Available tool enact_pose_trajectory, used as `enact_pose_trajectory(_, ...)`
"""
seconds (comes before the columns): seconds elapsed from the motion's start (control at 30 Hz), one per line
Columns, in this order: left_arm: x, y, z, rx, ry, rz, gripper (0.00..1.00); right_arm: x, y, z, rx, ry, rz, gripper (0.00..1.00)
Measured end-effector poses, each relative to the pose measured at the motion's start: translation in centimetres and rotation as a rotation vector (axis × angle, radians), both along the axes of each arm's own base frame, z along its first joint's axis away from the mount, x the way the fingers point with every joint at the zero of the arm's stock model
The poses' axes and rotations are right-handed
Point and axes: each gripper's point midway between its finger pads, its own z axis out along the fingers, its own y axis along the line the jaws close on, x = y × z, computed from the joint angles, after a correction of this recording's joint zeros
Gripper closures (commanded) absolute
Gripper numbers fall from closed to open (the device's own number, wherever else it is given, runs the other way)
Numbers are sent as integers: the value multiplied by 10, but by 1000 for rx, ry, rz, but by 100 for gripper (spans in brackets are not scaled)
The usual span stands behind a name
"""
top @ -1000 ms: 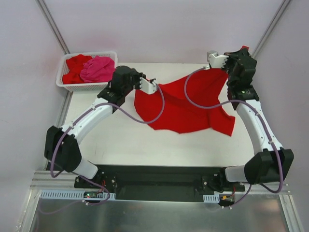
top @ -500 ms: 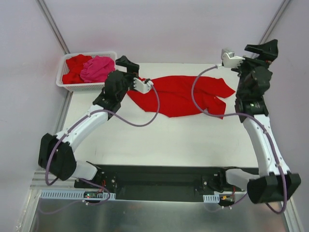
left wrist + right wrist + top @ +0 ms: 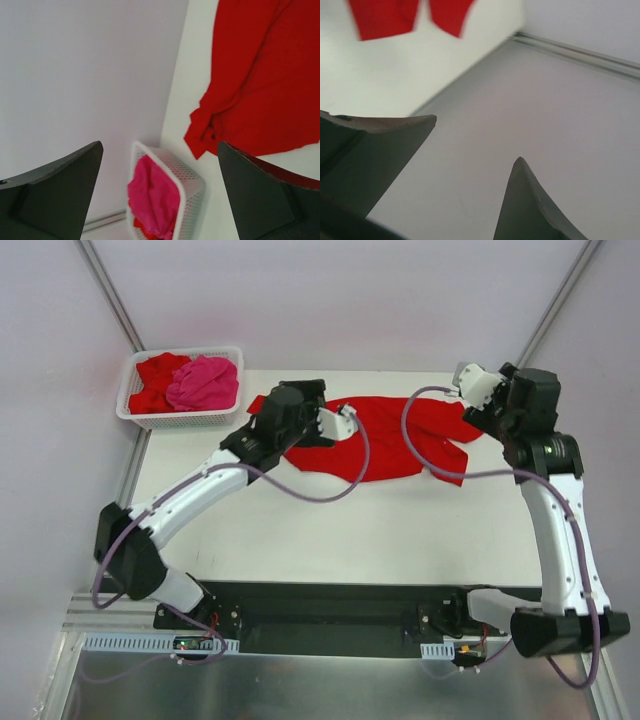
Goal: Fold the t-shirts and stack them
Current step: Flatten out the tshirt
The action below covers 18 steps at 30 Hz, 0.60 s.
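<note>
**One red shirt laid out, both grippers empty**

One red t-shirt (image 3: 385,435) lies spread across the far part of the table (image 3: 350,530), its length running left to right. The left gripper (image 3: 345,420) hangs over the shirt's left half. Its fingers are apart with nothing between them, and its wrist view takes in the wall and the basket, with the cloth (image 3: 250,90) at the right. The right gripper (image 3: 472,388) sits near the shirt's far right corner, not touching it, fingers likewise spread and empty. Its own camera catches only two strips of the red cloth (image 3: 382,17) at the top edge.

The shirt is soft, matte and wrinkled, with one sleeve bunched into folds. A white plastic lattice basket (image 3: 170,418) stands at the table's far left corner. It holds a crumpled pink t-shirt (image 3: 205,382) beside a second red t-shirt (image 3: 155,380).

The table is smooth and white, and pale lilac-grey walls (image 3: 350,300) enclose it.
</note>
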Motion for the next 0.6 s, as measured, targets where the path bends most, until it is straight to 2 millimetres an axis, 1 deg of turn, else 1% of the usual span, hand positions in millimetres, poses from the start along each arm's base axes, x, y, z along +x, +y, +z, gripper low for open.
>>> enact_pose_trajectory(0.03, 8, -9, -6, -27, 49, 14, 1, 4, 3, -18, 41, 76, -7, 27)
enact_pose_trajectory(0.07, 14, -17, -13, -50, 94, 23, 1, 4, 7, -37, 76, 157, -7, 27)
enact_pose_trajectory(0.1, 18, -23, -17, -69, 128, 32, 1, 0, 10, -54, 104, 234, -5, 27)
enact_pose_trajectory(0.13, 23, -31, -23, -97, 179, 43, 1, -8, 14, -72, 132, 315, -5, 27)
enact_pose_trajectory(0.17, 27, -37, -29, -110, 215, 50, 1, -17, 17, -84, 150, 376, -3, 26)
enact_pose_trajectory(0.2, 29, -44, -35, -129, 266, 62, 1, -31, 21, -98, 175, 456, 3, 24)
enact_pose_trajectory(0.27, 35, -59, -43, -176, 356, 75, 1, -52, 26, -114, 205, 560, 12, 24)
enact_pose_trajectory(0.37, 35, -80, -60, -245, 508, 91, 2, -81, 34, -130, 248, 692, 29, 24)
enact_pose_trajectory(0.47, 26, -100, -80, -304, 684, 101, 2, -99, 36, -141, 270, 751, 30, 22)
enact_pose_trajectory(0.6, 19, -122, -106, -378, 886, 127, 3, -125, 30, -152, 264, 776, 7, 21)
